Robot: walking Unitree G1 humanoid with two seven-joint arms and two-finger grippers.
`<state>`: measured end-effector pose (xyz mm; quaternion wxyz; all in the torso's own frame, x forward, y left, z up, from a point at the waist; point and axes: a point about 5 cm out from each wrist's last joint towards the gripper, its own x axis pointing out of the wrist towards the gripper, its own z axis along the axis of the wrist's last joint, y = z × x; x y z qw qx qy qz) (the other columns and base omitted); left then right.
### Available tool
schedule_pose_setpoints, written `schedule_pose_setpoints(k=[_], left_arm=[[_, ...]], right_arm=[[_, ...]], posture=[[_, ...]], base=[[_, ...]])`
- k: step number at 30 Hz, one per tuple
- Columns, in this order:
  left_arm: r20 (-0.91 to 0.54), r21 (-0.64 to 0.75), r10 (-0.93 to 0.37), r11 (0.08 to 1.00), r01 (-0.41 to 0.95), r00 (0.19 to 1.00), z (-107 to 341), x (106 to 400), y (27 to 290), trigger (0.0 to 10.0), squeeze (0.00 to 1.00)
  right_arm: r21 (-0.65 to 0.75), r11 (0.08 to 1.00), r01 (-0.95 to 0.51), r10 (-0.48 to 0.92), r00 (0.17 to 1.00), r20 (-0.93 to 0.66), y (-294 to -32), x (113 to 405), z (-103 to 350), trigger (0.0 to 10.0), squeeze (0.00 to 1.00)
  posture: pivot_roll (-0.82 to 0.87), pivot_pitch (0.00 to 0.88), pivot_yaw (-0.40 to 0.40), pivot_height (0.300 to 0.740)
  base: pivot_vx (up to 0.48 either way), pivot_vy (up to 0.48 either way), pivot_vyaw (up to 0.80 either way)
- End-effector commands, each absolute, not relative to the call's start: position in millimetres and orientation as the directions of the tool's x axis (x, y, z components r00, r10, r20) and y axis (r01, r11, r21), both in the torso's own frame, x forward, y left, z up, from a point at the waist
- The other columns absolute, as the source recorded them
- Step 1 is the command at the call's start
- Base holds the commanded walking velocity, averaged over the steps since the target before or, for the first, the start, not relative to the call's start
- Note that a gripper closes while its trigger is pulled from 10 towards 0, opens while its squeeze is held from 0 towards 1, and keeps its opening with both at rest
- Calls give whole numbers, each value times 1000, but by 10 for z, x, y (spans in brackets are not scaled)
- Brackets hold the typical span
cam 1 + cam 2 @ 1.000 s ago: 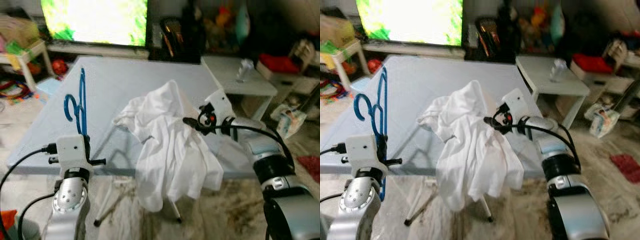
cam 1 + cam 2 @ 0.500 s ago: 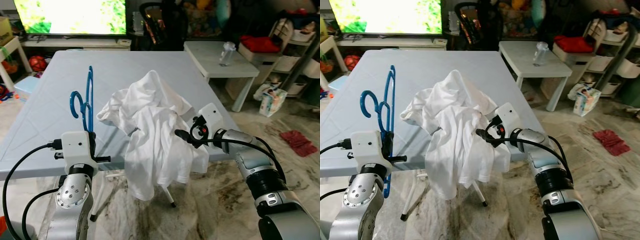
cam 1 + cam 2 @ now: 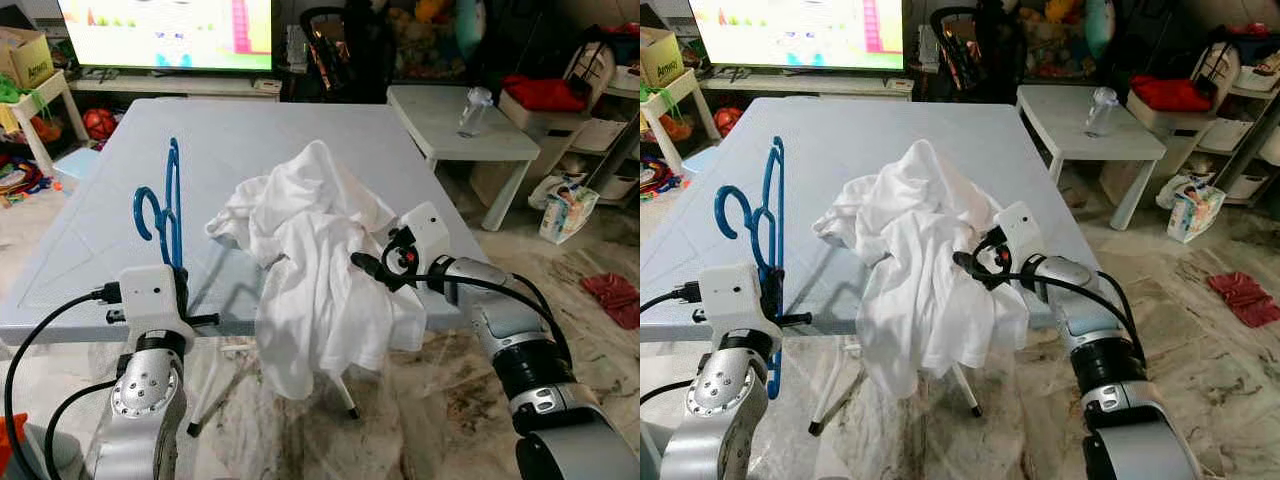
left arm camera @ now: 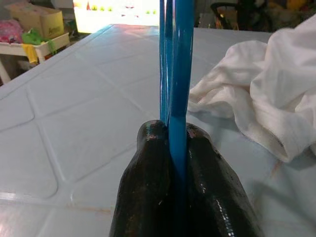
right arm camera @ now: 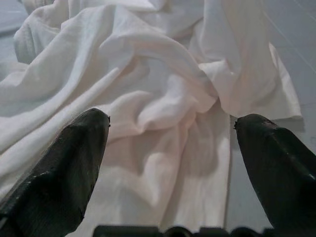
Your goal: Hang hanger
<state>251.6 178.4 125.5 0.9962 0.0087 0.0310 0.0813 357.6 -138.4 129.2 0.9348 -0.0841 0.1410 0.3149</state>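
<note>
Where things lie on the surface (image 3: 300, 130):
Left pincer (image 4: 178, 148): clamped on upright blue hanger (image 3: 165, 210), left of white shirt (image 3: 320, 260)
Right pincer (image 5: 173, 143): wide, against shirt's right side

A blue plastic hanger (image 3: 162, 213) is seen at the left of the head views, held upright and edge-on, its hook curling toward the left edge of the frame. Its lower part is clamped between the two black fingers (image 4: 148, 197) of the left tool (image 4: 177, 143), above the near left part of the pale blue surface (image 3: 260, 140). No garment is carried on it.
</note>
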Motion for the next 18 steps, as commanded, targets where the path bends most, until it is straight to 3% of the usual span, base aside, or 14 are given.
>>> schedule_pose_setpoints(k=[1,5,18], left_arm=[[-84,21,159,987,-158,984,1216,2533,1760,10000,0],[-84,29,161,987,-159,983,1216,2535,1759,10000,0],[-92,29,161,987,-159,983,1203,2539,1742,10000,0]], right_arm=[[-72,796,-601,556,774,-302,-1400,3580,1332,10000,0],[-69,797,-600,557,774,-301,-1390,3576,1329,10000,0],[-58,804,-592,553,779,-297,-1380,3566,1320,10000,0]], posture=[[128,0,-95,740],[128,0,-95,740],[121,0,-93,740]], base=[[0,0,0],[0,0,0],[-318,0,0]])
